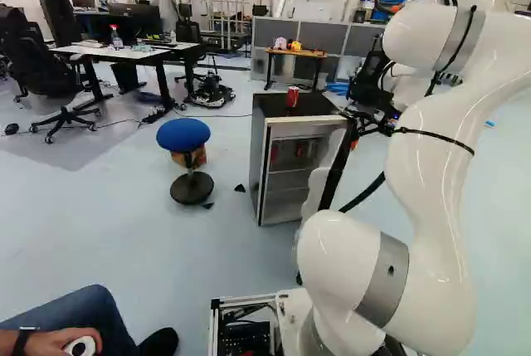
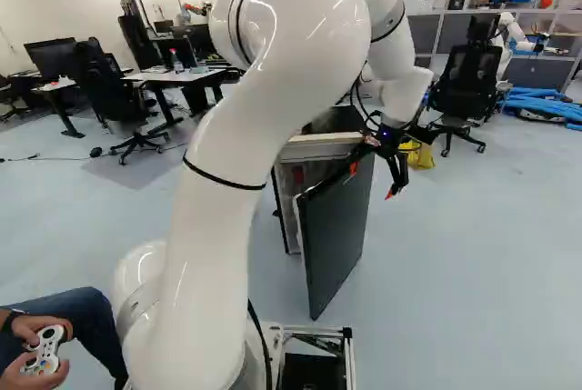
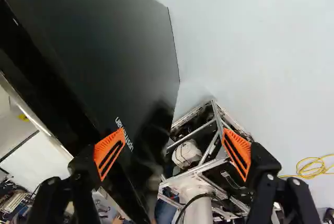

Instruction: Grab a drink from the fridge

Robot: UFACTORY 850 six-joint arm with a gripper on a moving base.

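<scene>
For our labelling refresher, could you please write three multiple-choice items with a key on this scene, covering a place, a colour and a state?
1. In the left base view, where is the stool?
A) On the fridge
B) Left of the fridge
C) Right of the fridge

2. What colour is the can on the fridge's top?
A) Red
B) Green
C) Yellow

3. How is the gripper?
A) Shut on a can
B) Shut, empty
C) Open

Key:
1 B: it stands on the floor to that side.
2 A: its red side shows.
3 C: its fingers stand wide apart, gripping nothing.
</scene>
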